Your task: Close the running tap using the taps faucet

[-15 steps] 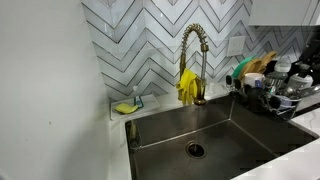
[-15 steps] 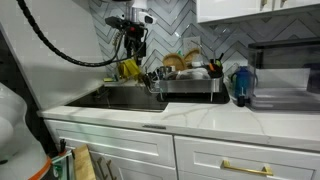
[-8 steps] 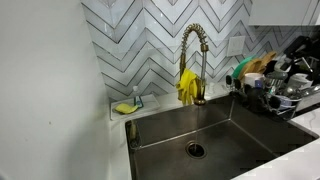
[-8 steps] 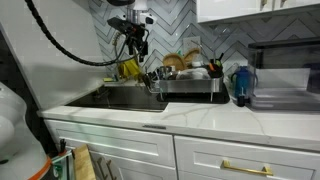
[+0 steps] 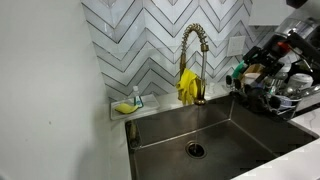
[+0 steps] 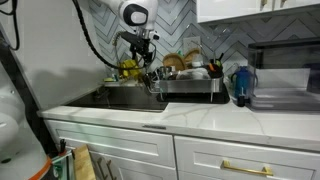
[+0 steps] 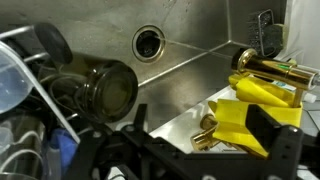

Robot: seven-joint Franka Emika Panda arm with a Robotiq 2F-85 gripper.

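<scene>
Wrist view looks down into the stainless steel sink basin (image 7: pixel 195 75), which spreads from 10 to 3 o'clock. The wire dish rack (image 7: pixel 30 125) crowds the 8 o'clock corner, and a dark brown glass jar (image 7: pixel 95 88) lies on its side at its edge. The tall brass-gold gooseneck tap (image 7: pixel 268 68) shows at 3 o'clock, with the yellow rubber gloves (image 7: pixel 240 118) just under it at 4 o'clock. My black two-finger gripper (image 7: pixel 185 152) comes in at 6 o'clock with its jaws spread wide and nothing between them. One of the fingers (image 7: pixel 274 140) overlaps the gloves' edge, though I cannot tell if it touches. The round steel drain (image 7: pixel 150 42) sits at 12 o'clock.

In an exterior view the tap (image 5: pixel 201 60) stands upright at 12 o'clock of the sink (image 5: pixel 170 128), with the gloves (image 5: pixel 188 88) draped against its stem. My gripper (image 5: pixel 258 56) hangs at 3 o'clock of the tap, above the rack (image 5: pixel 272 100) and apart from the tap.
</scene>
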